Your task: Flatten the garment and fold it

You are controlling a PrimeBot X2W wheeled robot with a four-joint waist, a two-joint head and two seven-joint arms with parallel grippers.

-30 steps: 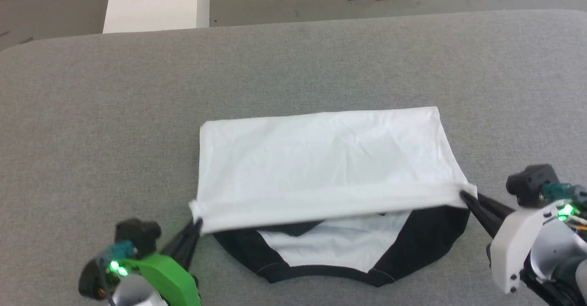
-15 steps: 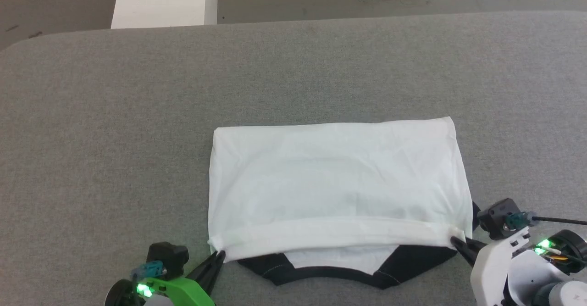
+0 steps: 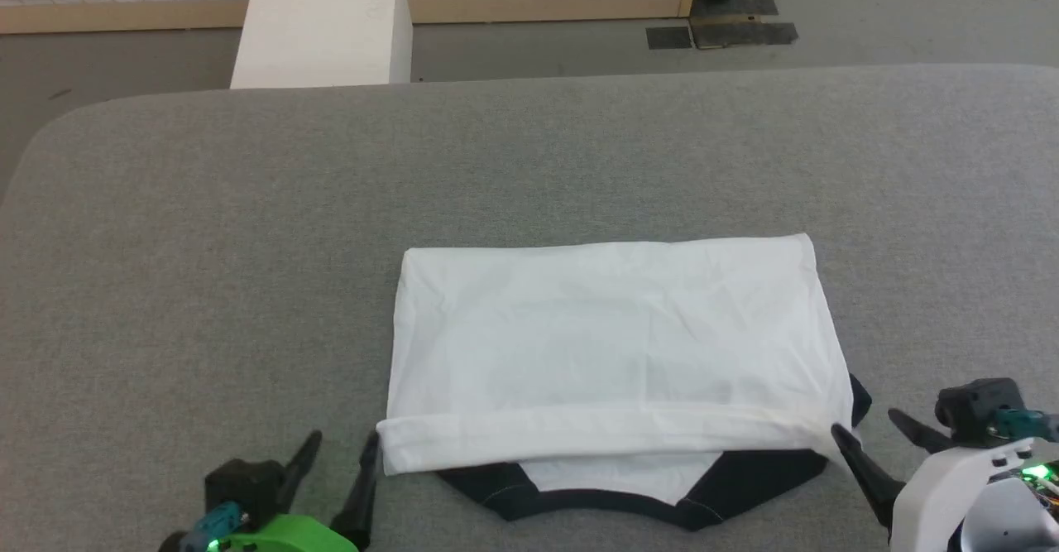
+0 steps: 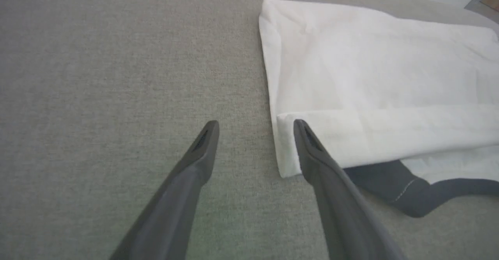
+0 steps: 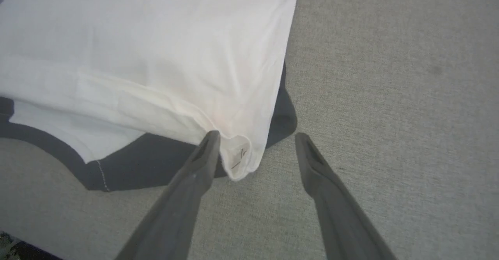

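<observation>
Left gripper (image 4: pixel 255 125): fingers spread, nothing between them; one fingertip overlaps the white hem corner in the left wrist view, and contact cannot be confirmed. Right gripper (image 5: pixel 256 136): fingers spread and empty; one fingertip sits just beside the opposite hem corner, where a small marked tab (image 5: pixel 238 156) shows.

In the head view the left gripper stands at 7 o'clock of the garment (image 3: pixel 612 345) and the right gripper at 4 o'clock; each is at one end of the near hem, which suits laying that edge down straight and level.

The garment lies flat near the 6 o'clock edge of the grey padded table (image 3: pixel 529 163), white body folded toward the robot. The fold is the only enclosure present; it covers the black sleeves and shoulder panels, which protrude in a curved band at 6 o'clock and in a small flap at 4 o'clock.

Judgement: one fold is in place; a further fold is probably needed, with the black flap tucked in first.

A white block (image 3: pixel 323 22) stands on the floor at 11 o'clock, well apart.
</observation>
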